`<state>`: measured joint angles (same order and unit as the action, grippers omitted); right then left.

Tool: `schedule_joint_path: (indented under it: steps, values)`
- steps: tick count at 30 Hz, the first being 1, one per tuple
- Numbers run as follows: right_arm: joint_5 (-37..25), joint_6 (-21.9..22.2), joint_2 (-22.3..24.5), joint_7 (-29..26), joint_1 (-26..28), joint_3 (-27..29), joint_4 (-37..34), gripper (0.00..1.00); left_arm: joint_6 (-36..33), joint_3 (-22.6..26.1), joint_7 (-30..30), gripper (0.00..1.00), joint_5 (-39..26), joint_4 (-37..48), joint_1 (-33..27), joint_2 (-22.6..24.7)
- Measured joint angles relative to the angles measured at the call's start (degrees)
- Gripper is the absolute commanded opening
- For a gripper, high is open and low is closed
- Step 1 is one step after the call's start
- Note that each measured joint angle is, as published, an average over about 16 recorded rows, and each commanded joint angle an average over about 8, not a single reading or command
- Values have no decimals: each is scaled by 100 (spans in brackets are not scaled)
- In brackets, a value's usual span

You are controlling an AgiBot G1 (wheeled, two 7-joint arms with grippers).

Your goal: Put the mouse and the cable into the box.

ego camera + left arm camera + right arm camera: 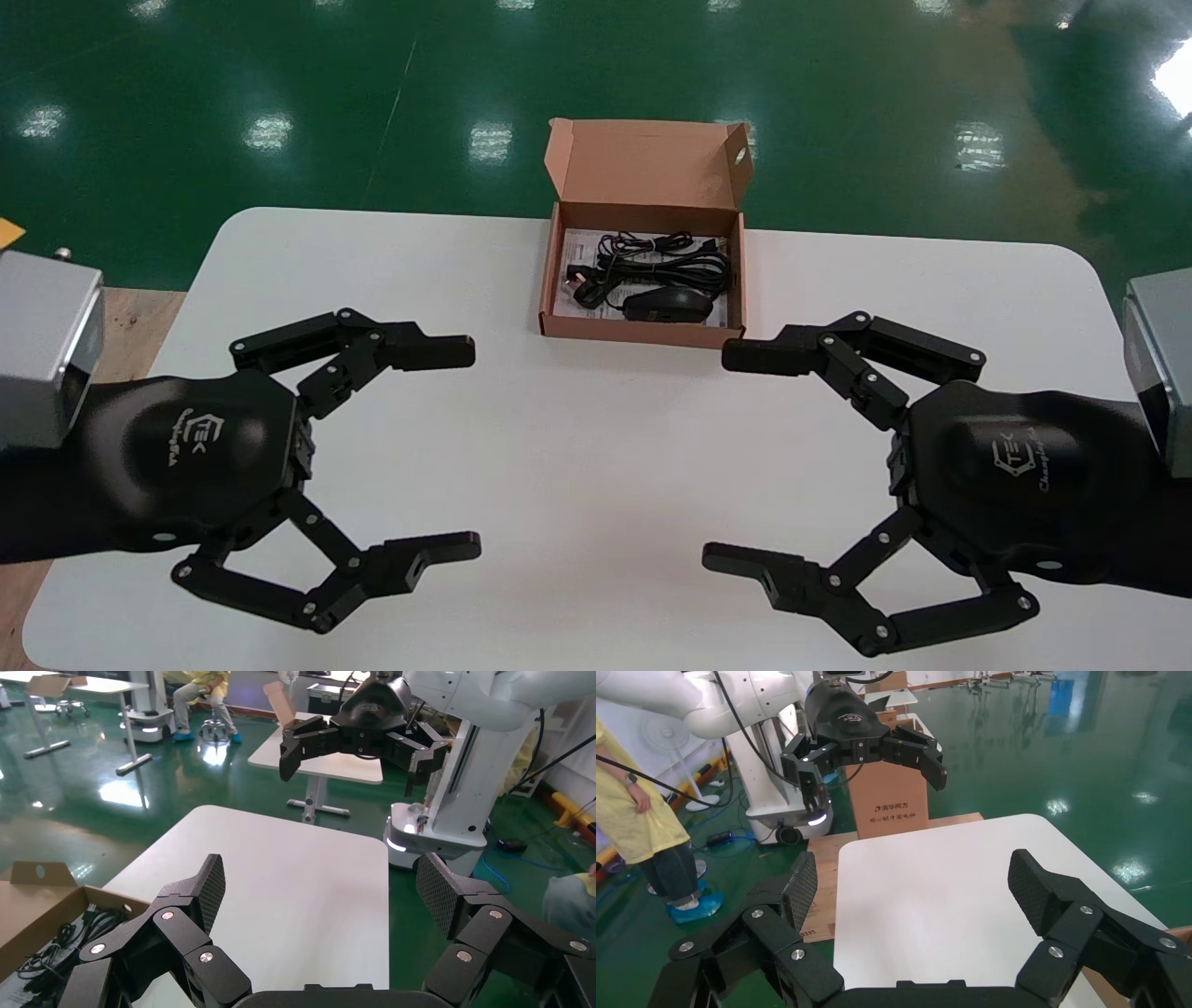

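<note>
- My left end effector point(473, 449) hovers over the lower left of the white bench point(596, 485). Its fingers are spread wide and hold nothing.
- My right end effector point(717, 457) mirrors it at the lower right, equally wide open and empty, with its tips pointing toward the frame's centre.
- The cardboard box point(643, 333) sits at upper centre, by the bench's top edge, with its lid standing upright.
- The black mouse point(669, 305) lies inside the box, close to the front wall.
- The black cable point(666, 261) lies bundled inside too, just above the mouse in the frame and touching it.
</note>
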<state>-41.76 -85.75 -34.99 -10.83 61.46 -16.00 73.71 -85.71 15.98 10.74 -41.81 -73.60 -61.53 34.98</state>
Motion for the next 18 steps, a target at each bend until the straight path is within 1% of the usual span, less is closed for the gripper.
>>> schedule_joint_path:
  steps: [18]
  values:
    - [-7, 6, -2, 6, 7, -2, -10, 100, 7, 7, -4, 100, -5, 10, -6, 7]
